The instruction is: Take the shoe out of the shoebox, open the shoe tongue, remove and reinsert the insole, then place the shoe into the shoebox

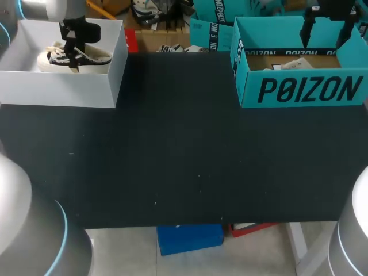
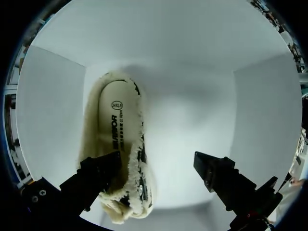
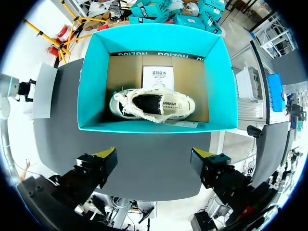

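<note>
While the left gripper [image 2: 156,166] hangs spread over the shoe [image 2: 118,144] in the upper-left white box [image 1: 57,89], probably pre-pickup, next comes pinching its collar; right gripper [image 3: 155,155] likewise unclenched.

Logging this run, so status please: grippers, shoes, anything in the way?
Left gripper open, down in the white box, at the shoe. Right gripper open above the teal box, second shoe inside. Nothing seen in the way.
</note>
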You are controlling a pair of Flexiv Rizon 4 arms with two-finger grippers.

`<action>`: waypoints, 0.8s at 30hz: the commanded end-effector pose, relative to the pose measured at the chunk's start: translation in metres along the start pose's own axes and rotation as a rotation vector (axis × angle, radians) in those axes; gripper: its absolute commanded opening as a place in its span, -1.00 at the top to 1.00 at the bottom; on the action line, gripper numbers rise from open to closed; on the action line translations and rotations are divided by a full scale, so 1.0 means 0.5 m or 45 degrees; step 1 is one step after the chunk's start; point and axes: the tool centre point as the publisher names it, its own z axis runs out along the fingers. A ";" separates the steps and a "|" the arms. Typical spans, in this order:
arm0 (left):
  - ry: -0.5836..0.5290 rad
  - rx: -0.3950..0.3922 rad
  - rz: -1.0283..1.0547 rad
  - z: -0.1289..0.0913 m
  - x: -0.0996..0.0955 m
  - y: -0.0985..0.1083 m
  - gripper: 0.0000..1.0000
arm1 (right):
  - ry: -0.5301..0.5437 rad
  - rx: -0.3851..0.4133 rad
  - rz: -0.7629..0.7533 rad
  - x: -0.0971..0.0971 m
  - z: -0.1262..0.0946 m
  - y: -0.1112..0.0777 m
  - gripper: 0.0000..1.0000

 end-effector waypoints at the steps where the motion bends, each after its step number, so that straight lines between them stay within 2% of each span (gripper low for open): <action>1: 0.010 -0.008 -0.001 0.014 -0.019 -0.006 -1.00 | 0.000 0.002 0.000 0.000 0.000 0.002 -1.00; 3: 0.010 -0.013 -0.001 0.019 -0.022 -0.007 -0.72 | 0.000 0.002 0.000 0.000 0.000 0.002 -1.00; 5: 0.009 -0.017 -0.004 0.025 -0.025 -0.008 -0.53 | 0.000 0.002 0.000 0.000 0.000 0.002 -1.00; 6: 0.009 -0.020 -0.008 0.027 -0.026 -0.008 -0.31 | 0.000 0.002 0.000 0.000 0.000 0.002 -1.00; 7: 0.009 -0.023 -0.010 0.028 -0.026 -0.008 0.05 | 0.000 0.002 0.000 0.000 0.000 0.002 -1.00; 10: 0.008 -0.034 -0.020 0.030 -0.025 -0.009 0.57 | 0.000 0.002 0.000 0.000 0.000 0.002 -1.00; 11: 0.008 -0.035 -0.030 0.032 -0.024 -0.010 1.00 | 0.000 0.002 0.000 0.000 0.000 0.002 -1.00; 24: -0.026 -0.028 -0.089 0.021 -0.030 -0.003 1.00 | 0.000 0.002 0.000 0.000 0.000 0.002 -1.00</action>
